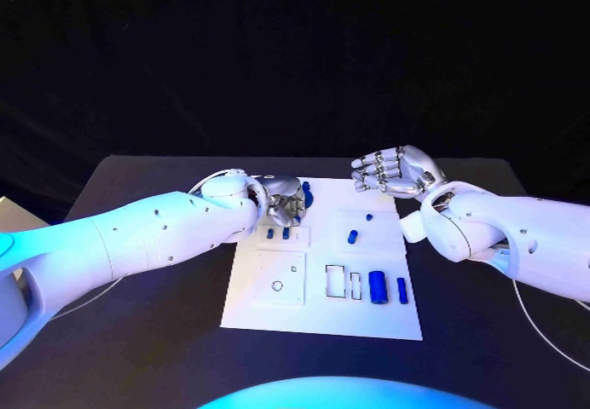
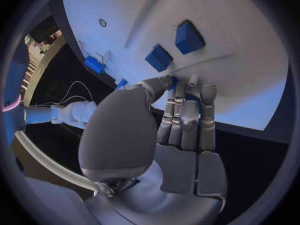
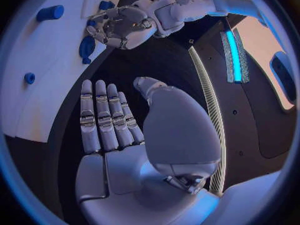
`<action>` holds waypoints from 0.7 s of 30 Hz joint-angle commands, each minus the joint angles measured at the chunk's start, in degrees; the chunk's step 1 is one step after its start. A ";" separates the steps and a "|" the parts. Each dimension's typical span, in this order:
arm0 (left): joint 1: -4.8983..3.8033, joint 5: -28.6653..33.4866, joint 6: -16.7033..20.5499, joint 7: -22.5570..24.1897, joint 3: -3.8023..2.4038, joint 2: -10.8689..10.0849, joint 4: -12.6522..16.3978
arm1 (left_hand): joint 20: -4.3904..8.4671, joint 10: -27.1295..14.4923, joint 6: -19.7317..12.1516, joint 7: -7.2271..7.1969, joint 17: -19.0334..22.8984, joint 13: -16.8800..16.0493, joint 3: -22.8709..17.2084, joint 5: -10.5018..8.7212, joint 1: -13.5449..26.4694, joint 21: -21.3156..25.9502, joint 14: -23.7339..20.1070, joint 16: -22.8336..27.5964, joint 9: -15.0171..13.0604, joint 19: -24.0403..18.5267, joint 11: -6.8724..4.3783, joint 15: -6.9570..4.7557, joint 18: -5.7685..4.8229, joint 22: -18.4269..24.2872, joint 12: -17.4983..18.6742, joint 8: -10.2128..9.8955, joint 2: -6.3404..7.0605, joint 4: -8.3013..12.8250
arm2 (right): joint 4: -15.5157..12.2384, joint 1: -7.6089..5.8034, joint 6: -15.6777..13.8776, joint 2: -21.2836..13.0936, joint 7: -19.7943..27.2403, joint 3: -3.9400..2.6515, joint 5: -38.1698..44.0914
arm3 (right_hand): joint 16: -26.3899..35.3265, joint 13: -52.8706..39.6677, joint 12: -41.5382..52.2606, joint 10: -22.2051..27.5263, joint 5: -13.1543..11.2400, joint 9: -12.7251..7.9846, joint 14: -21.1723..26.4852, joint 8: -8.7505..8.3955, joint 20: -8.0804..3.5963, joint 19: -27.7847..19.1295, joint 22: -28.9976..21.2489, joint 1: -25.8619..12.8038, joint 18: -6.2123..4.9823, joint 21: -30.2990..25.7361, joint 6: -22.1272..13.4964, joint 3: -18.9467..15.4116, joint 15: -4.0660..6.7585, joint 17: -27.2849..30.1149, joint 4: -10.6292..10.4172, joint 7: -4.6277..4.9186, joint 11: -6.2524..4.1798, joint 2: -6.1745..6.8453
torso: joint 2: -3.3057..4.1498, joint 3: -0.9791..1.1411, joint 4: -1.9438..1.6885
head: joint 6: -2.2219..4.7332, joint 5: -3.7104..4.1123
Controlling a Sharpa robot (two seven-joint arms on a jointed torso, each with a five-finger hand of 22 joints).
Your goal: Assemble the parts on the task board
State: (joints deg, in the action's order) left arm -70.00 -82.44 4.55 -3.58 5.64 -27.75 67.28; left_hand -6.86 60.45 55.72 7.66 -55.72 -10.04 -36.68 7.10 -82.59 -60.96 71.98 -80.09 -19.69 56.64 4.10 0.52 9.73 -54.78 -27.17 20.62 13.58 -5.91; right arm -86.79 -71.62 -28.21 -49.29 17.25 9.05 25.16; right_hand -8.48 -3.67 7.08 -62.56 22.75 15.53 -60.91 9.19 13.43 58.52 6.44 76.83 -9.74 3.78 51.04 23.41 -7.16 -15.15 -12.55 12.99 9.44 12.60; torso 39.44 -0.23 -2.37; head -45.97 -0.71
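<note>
The white task board lies flat at the centre of the black table. At its eleven o'clock corner the left hand presses curled metal fingers around a small blue part; whether it truly grips cannot be told. The right hand hovers open at one o'clock, holding nothing. The left hand should probably squeeze gently; the smooth, rounded plastic pieces could slip.
</note>
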 commanded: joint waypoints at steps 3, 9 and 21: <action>0.36 0.99 1.21 0.65 0.12 -0.11 0.18 | 0.06 1.02 0.85 -0.13 -0.08 0.20 -0.18 -0.13 0.55 -0.68 0.61 -0.37 -0.23 0.35 -0.18 -0.03 -0.43 -0.44 0.74 -0.29 -0.11 0.14 | -0.15 0.03 0.63 0.01 0.86 -0.03 0.38 | 0.18 0.02 -0.33 -0.31 0.35 -0.09 -0.31 -0.23 0.04 0.54 -0.05 0.00 -0.83 0.31 0.42 -0.08 0.00 0.09 0.29 0.23 0.13 -0.25 | 0.04 -0.03 0.05 | 0.09 0.00; 0.36 2.44 2.39 0.89 -0.25 -1.43 1.62 | 0.10 2.16 1.45 -0.20 -0.52 0.42 -0.26 -0.12 1.17 -1.31 1.32 -0.66 -0.47 1.09 -0.23 -0.08 -0.58 -1.17 2.10 -0.59 -0.25 0.32 | -0.12 0.03 0.60 -0.05 0.86 -0.03 0.37 | 0.18 0.02 -0.33 -0.31 0.35 -0.09 -0.31 -0.23 0.04 0.54 -0.05 0.00 -0.83 0.31 0.42 -0.08 0.00 0.09 0.29 0.23 0.13 -0.25 | -0.02 0.00 -0.01 | 0.28 0.12; 0.13 9.48 -1.46 0.57 -2.58 -5.64 5.78 | 0.10 2.67 1.44 -0.11 -0.24 0.60 -0.05 -0.21 1.92 -1.37 1.45 -0.67 -0.57 1.23 -0.10 0.00 -0.62 -1.28 3.42 -1.15 0.06 0.37 | -0.11 0.03 0.54 -0.25 0.78 -0.03 0.37 | 0.22 0.02 -0.34 -0.33 0.34 -0.09 -0.33 -0.24 0.04 0.56 -0.12 -0.09 -0.83 0.31 0.45 -0.04 0.00 0.11 0.27 0.23 0.13 -0.28 | -0.08 -0.01 -0.19 | 0.25 0.10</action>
State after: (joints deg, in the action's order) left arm -69.79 -76.64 4.96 -3.32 3.15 -33.14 72.56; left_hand -6.77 62.69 56.86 7.56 -56.02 -9.50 -36.84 7.09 -81.09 -62.06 73.00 -80.48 -20.29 57.56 3.90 0.52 9.73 -55.98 -23.96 19.62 13.59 -5.75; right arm -86.79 -71.62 -28.21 -49.51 17.27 9.04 25.15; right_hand -8.48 -3.67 7.08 -62.56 22.75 15.54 -60.91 9.19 13.42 58.53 6.37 76.83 -9.74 3.78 51.04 23.41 -7.16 -15.09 -12.56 12.99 9.44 12.60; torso 39.35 -0.23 -2.48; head -45.61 -0.54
